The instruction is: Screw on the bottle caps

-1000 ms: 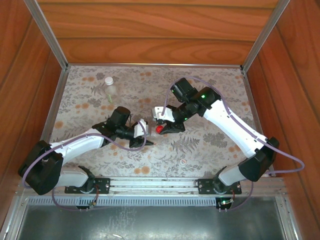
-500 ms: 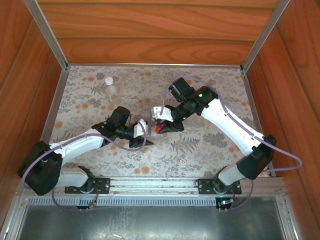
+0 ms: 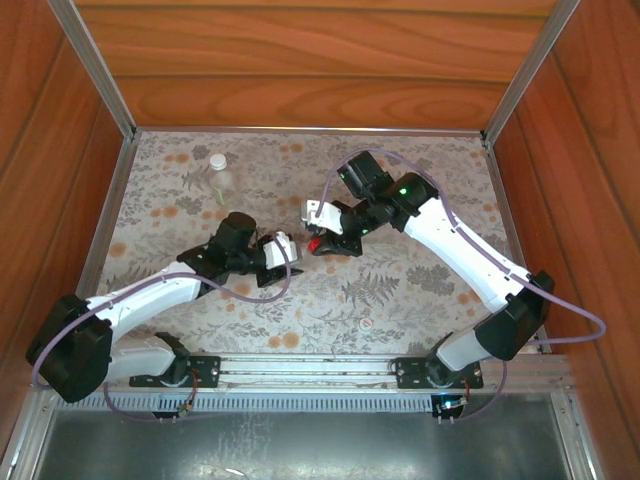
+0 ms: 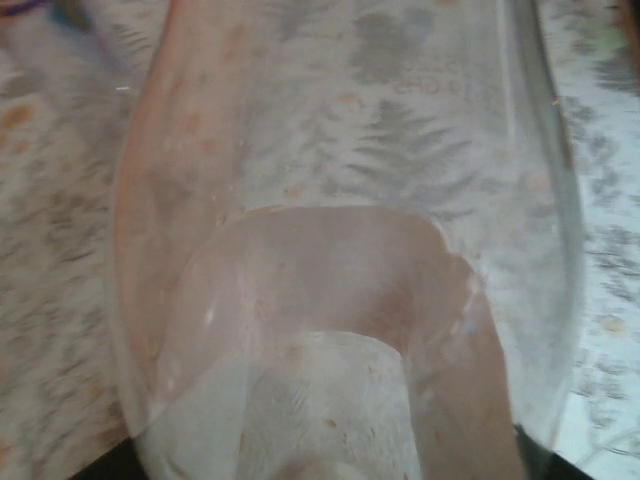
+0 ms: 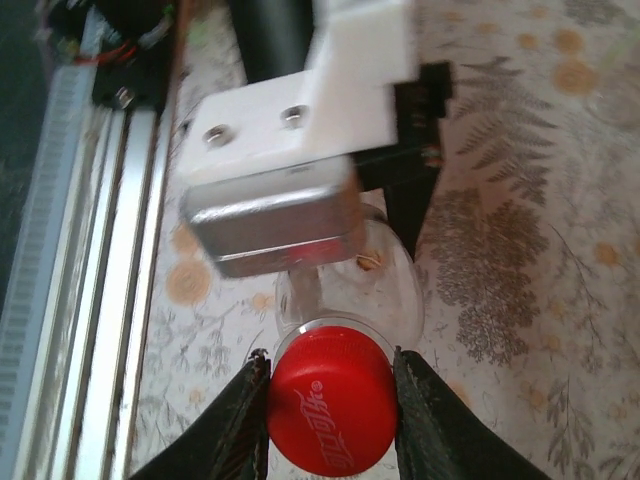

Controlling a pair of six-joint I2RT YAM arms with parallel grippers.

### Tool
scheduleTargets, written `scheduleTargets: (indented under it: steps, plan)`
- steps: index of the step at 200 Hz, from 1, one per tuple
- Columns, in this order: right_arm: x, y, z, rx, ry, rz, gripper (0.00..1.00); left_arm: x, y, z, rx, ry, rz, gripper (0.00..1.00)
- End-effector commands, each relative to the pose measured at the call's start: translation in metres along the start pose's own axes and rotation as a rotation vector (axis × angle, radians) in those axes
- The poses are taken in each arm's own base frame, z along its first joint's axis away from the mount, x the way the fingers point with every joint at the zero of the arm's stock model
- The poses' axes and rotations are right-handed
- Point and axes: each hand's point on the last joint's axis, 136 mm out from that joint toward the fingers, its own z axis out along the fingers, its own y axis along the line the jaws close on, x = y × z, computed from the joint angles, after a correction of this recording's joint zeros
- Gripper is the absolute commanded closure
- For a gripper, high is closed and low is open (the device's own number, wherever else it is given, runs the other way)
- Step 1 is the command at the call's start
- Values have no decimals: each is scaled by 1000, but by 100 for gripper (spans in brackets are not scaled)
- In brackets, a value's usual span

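Observation:
A clear bottle (image 4: 340,200) is held in my left gripper (image 3: 278,252), which is shut on its body; the bottle's wall fills the left wrist view and hides the fingers. A red bottle cap (image 5: 330,410) sits on that bottle's mouth (image 5: 350,285). My right gripper (image 5: 330,362) is shut on the cap, one black finger pressed against each side. From above, the red cap (image 3: 315,244) shows between the two grippers at mid-table. Another clear bottle (image 3: 221,180) with a white cap (image 3: 217,160) stands upright at the back left.
The floral table cloth (image 3: 400,290) is bordered by wooden walls, with a metal rail (image 3: 330,370) along the near edge. My left gripper's white and metal housing (image 5: 275,200) hangs close above the bottle in the right wrist view.
Both grippers, with the bottle and red cap between them, have shifted a little toward the back of the table. My right gripper's fingers have narrowed onto the cap.

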Motion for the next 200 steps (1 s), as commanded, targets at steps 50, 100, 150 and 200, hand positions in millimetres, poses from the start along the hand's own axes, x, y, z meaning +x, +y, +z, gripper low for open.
scheduleTargets:
  steps: [50, 100, 150, 200]
  plan:
    - [-11, -56, 4, 225, -131, 1029, 100, -15, 87, -26, -605, 75, 115, 54]
    - [-14, -67, 6, 180, -222, 1401, 100, -15, 101, -24, -785, 177, 254, 54]
    - [-17, -77, 2, 119, -268, 1505, 95, -8, 95, -21, -787, 203, 279, 54]
    - [-30, -84, -16, 192, -318, 1121, 55, -10, 68, -14, -572, 33, 187, 56]
